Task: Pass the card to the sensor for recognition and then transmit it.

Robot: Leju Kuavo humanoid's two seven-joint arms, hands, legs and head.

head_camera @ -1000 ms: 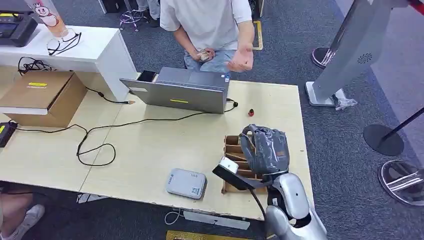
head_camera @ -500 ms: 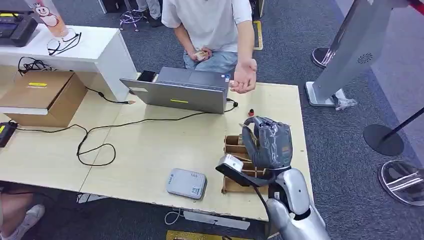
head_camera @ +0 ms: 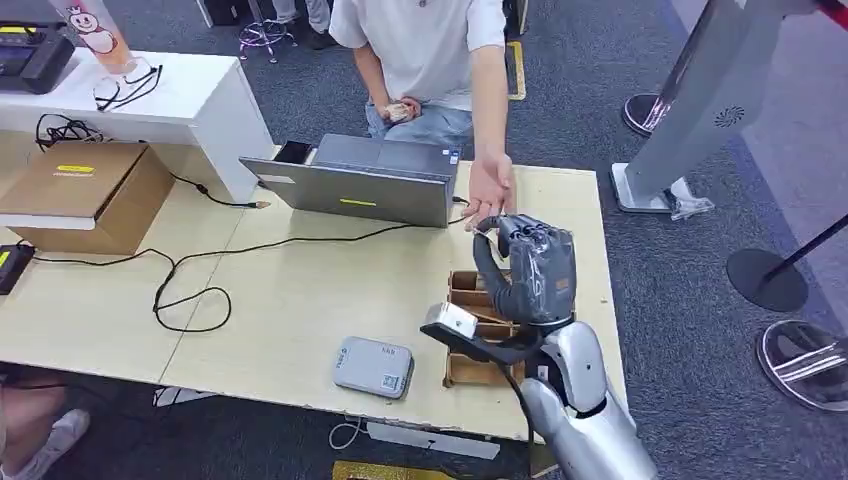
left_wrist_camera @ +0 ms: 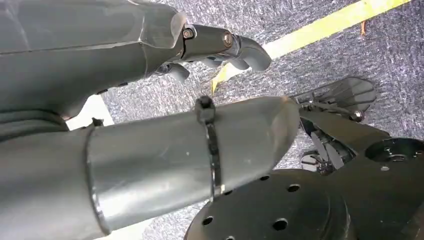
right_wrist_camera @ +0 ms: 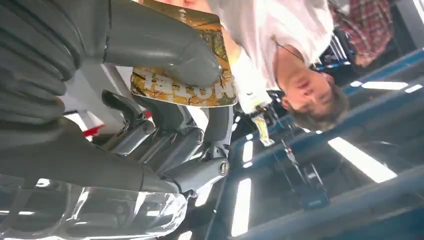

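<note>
Fingers (right_wrist_camera: 165, 55) of my right hand (head_camera: 530, 272): thumb pressed on the printed face of the card (right_wrist_camera: 187, 82), darker fingers backing it from the other side; card pinched and held. Left hand (left_wrist_camera: 150, 45): hung low over grey carpet, fingers open, nothing in them that I could see.

Card: thin, flat, yellow-brown print. I judged it light, stiff along its face, slick-surfaced, and liable to slide or flex if squeezed off-centre. Best hold, by my reckoning: one end only, between thumb and fingers, leaving the far end free for a receiver to take.

Location of card: in the right hand, raised above the far right part of the bench (head_camera: 300, 300), beyond the slotted cardboard holder (head_camera: 470, 300).

Pose: right arm reached forward, back of the hand toward my head camera, fingers pointing away.

Adjacent: a person's hand (head_camera: 490, 190), extended just beyond my fingertips; contact with the card could not be told. Grey sensor box (head_camera: 373, 367) lay near the bench's front edge, well apart from the card.
</note>
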